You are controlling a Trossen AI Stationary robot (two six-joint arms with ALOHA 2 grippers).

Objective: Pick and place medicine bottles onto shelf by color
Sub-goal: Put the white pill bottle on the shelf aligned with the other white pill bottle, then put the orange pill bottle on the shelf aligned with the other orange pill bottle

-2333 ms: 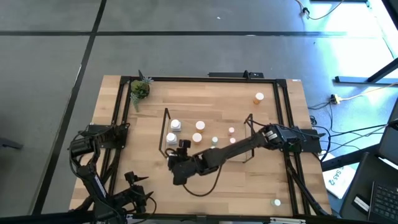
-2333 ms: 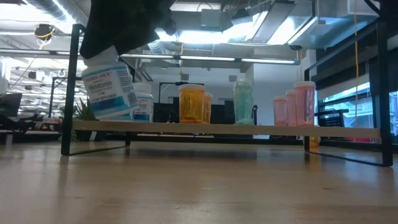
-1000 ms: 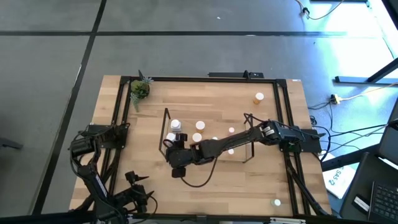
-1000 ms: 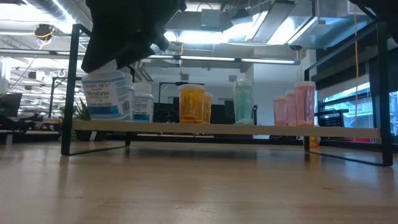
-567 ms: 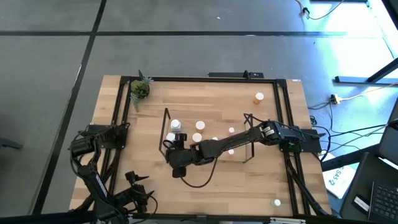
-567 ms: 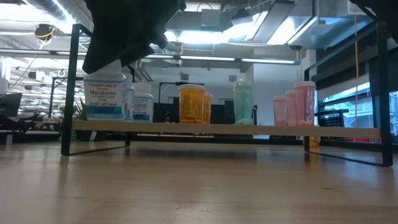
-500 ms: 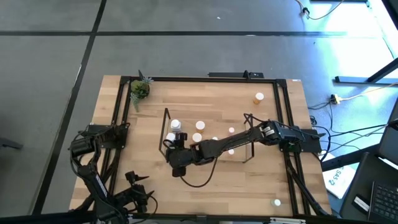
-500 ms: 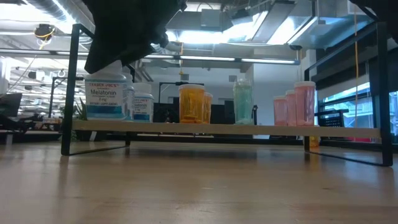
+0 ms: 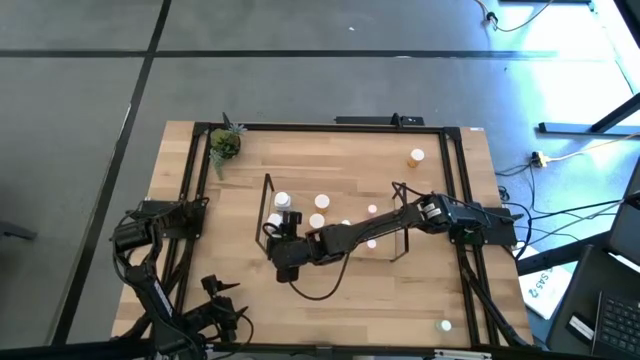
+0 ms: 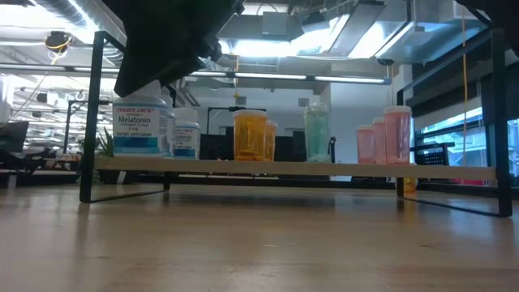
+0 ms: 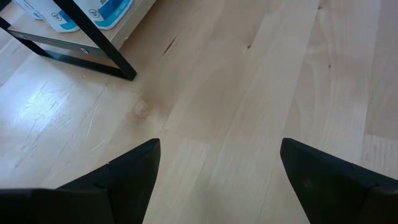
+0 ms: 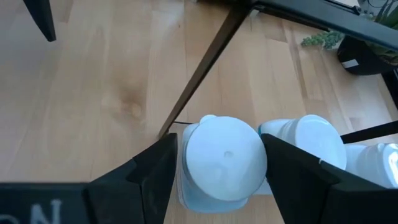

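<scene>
The wire shelf [image 10: 292, 168] stands mid-table and carries white, orange [image 10: 250, 135], teal [image 10: 316, 131] and pink [image 10: 397, 134] bottles in a row. A large white bottle with a blue label [image 10: 139, 126] stands upright on its base at the shelf's left end, next to a smaller white one [image 10: 186, 139]. My right gripper [image 9: 283, 240] hangs over this large bottle [image 12: 225, 158], pointing down, its fingers open on either side of the white cap with narrow gaps. My left gripper [image 11: 217, 180] is open and empty near the table's near left corner [image 9: 218, 290].
An orange bottle [image 9: 416, 156] stands loose on the table at the far right, and a white-capped one [image 9: 445, 325] near the right front corner. A small potted plant [image 9: 224, 143] is at the far left. The shelf's black end frame [image 12: 199, 74] stands close beside my right gripper.
My right gripper has carried the large white bottle toward the table's far edge and down onto the shelf's left end. The bottle was tilted and lifted before; now it stands upright on the shelf board. In the last half second the gripper has stayed in place over it.
</scene>
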